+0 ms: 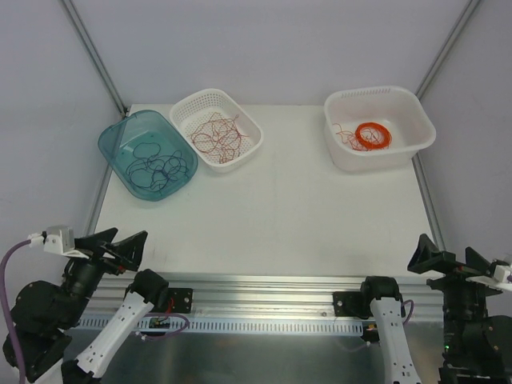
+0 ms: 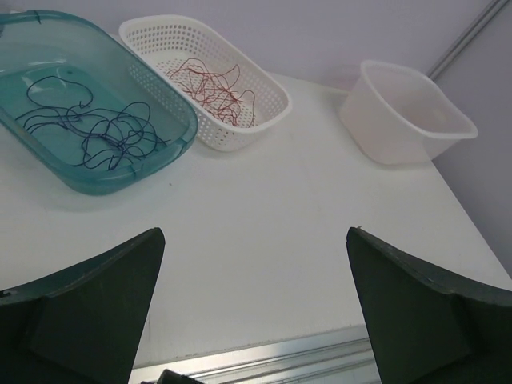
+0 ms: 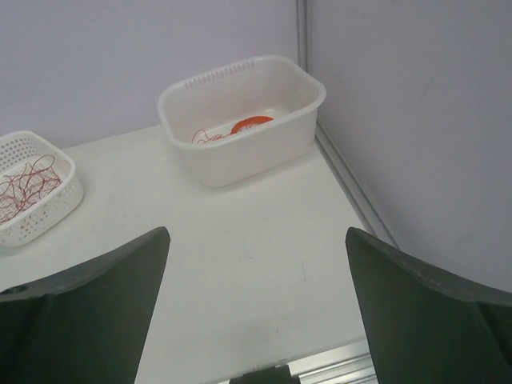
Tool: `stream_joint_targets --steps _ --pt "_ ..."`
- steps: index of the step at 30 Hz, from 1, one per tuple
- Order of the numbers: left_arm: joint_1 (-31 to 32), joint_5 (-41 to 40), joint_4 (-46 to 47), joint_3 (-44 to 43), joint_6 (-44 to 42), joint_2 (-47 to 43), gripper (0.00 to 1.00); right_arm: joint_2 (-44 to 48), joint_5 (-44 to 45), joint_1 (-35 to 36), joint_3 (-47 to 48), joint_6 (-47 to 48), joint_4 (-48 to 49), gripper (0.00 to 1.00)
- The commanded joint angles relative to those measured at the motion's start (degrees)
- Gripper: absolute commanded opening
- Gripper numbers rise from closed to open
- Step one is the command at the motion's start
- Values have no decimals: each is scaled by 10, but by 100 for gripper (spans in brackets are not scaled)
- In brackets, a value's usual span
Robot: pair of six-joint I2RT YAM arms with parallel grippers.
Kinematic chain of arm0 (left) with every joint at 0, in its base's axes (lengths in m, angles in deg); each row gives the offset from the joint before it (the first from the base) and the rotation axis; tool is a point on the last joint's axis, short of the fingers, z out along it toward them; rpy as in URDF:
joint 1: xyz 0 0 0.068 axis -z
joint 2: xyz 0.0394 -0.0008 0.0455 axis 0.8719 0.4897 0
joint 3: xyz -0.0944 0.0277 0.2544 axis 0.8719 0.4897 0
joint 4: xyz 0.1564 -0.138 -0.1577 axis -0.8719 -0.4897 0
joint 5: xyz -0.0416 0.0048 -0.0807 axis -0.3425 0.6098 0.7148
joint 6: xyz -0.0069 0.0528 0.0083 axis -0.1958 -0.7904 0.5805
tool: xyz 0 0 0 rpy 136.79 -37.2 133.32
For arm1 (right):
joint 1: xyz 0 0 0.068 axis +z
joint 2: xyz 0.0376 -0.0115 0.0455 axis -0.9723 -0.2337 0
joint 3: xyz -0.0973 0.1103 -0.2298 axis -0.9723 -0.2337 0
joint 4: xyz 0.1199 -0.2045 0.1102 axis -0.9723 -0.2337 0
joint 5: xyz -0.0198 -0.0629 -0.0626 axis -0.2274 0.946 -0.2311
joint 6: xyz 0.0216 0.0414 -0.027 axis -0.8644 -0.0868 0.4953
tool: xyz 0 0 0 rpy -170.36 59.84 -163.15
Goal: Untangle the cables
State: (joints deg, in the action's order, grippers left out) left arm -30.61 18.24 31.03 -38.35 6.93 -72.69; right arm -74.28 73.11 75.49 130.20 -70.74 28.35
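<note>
- Top view, grippers: left gripper point(image 1: 120, 242) has its jaws spread wide, grasps nothing and touches nothing, at the near left corner of the table point(image 1: 304, 216). Right gripper point(image 1: 448, 258) is likewise spread and empty, just off the near right corner.
- Top view, cables: dark cables point(image 1: 156, 160) lie in the teal tub point(image 1: 112, 140) at far left. Red cables point(image 1: 220, 138) lie in the lattice basket point(image 1: 188, 102) just beside it. Orange-red cables point(image 1: 348, 136) lie in the white tub point(image 1: 424, 128) at far right, against the orange coil point(image 1: 373, 134).
- Top view, room: all three containers sit along the far edge — open white surface runs from them to the metal rail point(image 1: 264, 288) at the near edge.
- Left wrist view: left gripper point(image 2: 254, 256) fingers stand far apart over bare table, with the teal tub point(image 2: 120, 186) and lattice basket point(image 2: 240, 140) well ahead.
- Right wrist view: right gripper point(image 3: 256, 248) fingers are equally parted. The white tub point(image 3: 240, 160) is well ahead, close to the table's right edge and the wall.
</note>
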Motion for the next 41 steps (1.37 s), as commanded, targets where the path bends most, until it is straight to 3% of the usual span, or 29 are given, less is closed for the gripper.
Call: stream_joint_targets --steps 1,6,13,25,41 --pt "5 -19 -96 -44 -9 -7 99 37 -29 9 -5 -8 -64 97" --pt "7 -60 -208 -81 34 -44 99 87 -42 24 -18 -24 -102 97" --pt "16 -117 -293 -171 106 -86 99 130 -32 42 -14 -38 -133 97" --pt "16 -66 -305 -121 140 -88 99 129 -26 46 -16 -14 -131 97" --pt "16 -60 -297 -72 156 -91 99 128 -25 48 -37 -6 -115 97"
